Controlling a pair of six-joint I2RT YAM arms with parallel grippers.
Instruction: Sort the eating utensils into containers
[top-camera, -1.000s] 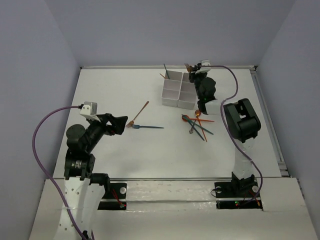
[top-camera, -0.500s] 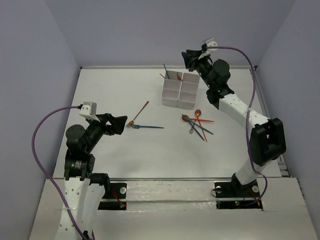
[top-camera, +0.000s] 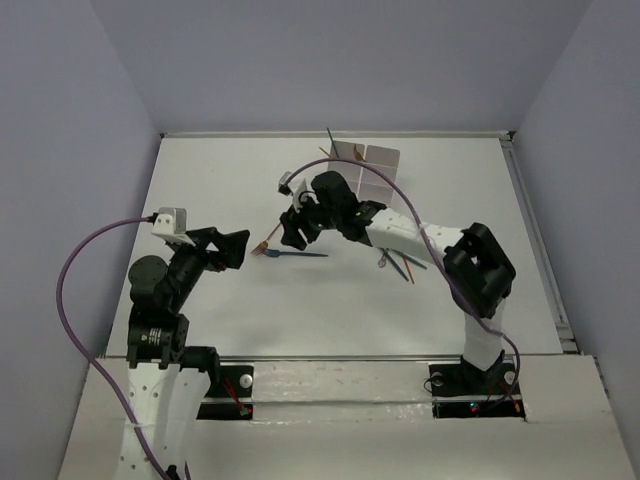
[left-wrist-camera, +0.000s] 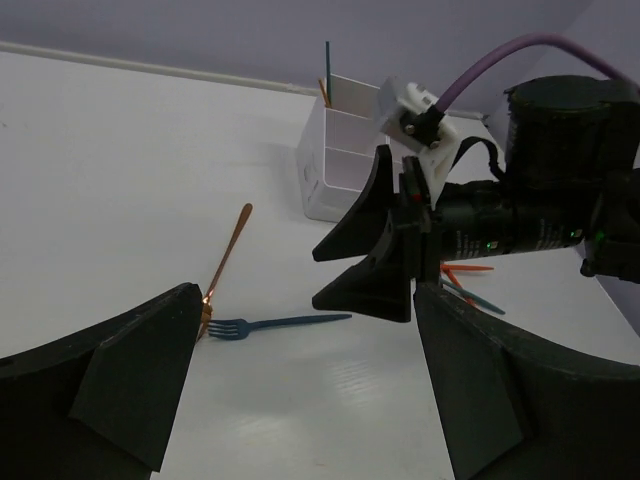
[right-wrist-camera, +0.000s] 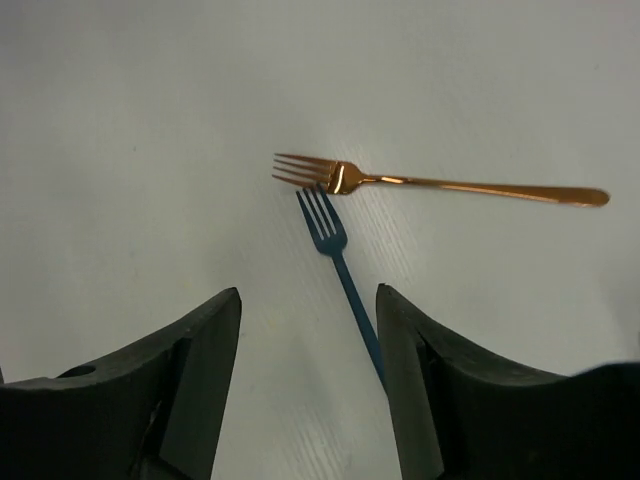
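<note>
The right pincer (right-wrist-camera: 308, 320), fingers apart and empty, hangs over an orange fork (right-wrist-camera: 450, 185) and a blue fork (right-wrist-camera: 345, 270) lying mid-table, heads close together. Its own camera shows their prongs plainly. The left pincer (left-wrist-camera: 305, 350), likewise apart and empty, faces them from the near left. The overhead view shows the white container (top-camera: 378, 160) at the far side and loose utensils (top-camera: 400, 262) to the right, partly behind the arm.

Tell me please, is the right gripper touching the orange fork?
Apart. In the right wrist view the orange fork lies on the table beyond the open right gripper, and bare table shows between the two.
</note>
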